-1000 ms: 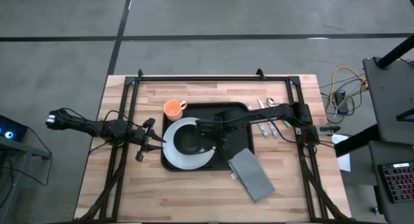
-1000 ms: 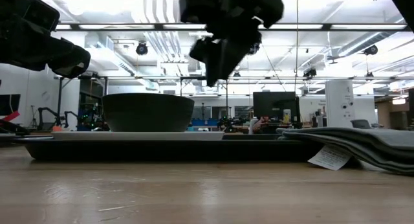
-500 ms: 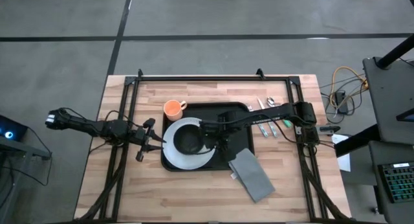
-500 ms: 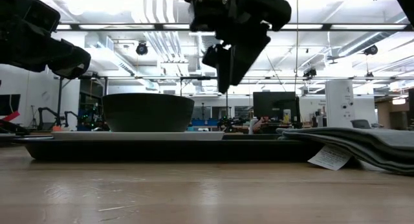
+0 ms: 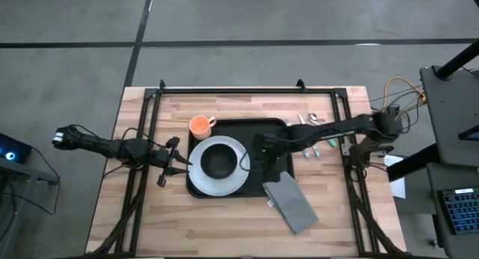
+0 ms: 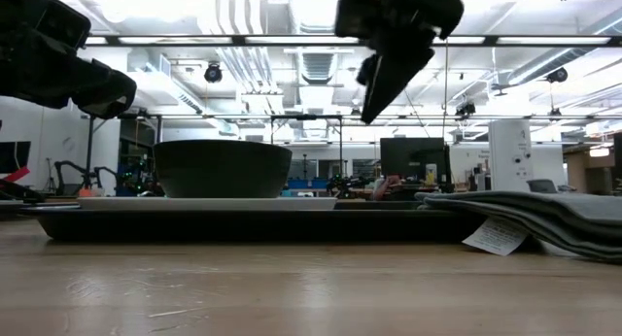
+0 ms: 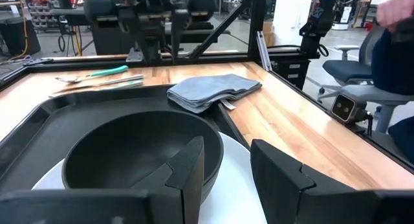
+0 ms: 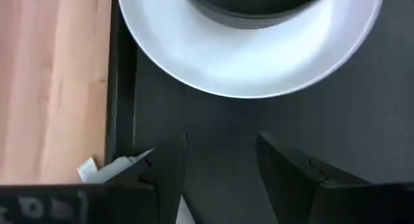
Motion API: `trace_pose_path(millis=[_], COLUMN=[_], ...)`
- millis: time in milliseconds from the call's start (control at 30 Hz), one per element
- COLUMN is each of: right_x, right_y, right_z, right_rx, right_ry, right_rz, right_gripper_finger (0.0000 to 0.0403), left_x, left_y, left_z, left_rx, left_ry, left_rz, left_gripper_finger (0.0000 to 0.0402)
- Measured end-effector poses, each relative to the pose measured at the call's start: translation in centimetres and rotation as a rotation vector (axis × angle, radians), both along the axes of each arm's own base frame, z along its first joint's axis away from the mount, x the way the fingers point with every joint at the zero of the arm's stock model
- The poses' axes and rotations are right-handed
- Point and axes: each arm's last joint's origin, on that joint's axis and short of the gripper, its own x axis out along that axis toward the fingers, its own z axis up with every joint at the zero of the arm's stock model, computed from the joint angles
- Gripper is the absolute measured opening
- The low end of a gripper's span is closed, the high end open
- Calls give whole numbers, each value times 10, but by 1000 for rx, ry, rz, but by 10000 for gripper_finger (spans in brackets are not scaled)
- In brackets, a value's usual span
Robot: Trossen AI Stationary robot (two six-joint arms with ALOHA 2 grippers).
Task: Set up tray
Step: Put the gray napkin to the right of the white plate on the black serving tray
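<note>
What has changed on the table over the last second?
The right gripper has drawn back from over the white plate and black bowl toward the right side of the tray, staying raised with its fingers open and empty. The plate's right half, covered by the arm before, now shows fully. The bowl, plate, tray, orange cup, grey napkin, cutlery and left gripper have not moved.
</note>
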Motion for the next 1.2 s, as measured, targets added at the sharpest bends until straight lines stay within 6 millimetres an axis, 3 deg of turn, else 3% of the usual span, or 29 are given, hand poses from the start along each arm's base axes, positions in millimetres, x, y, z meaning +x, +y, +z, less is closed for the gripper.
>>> trace_pose_path(millis=[267, 533, 867, 1200], right_x=[-40, -69, -85, -98], right_y=[-3, 3, 34, 61], right_z=[2, -19, -42, -37], right_rx=[86, 211, 299, 362], right_ry=[-87, -107, -102, -78], right_rz=[-208, -387, -482, -486], right_gripper_finger=[160, 161, 149, 130], left_x=[0, 1, 1, 1], left_y=[0, 0, 0, 0], left_z=[-1, -1, -1, -1], left_rx=[1, 3, 3, 3], left_ry=[6, 13, 13, 14], left_rz=[0, 0, 0, 0], left_gripper_finger=[109, 109, 109, 109])
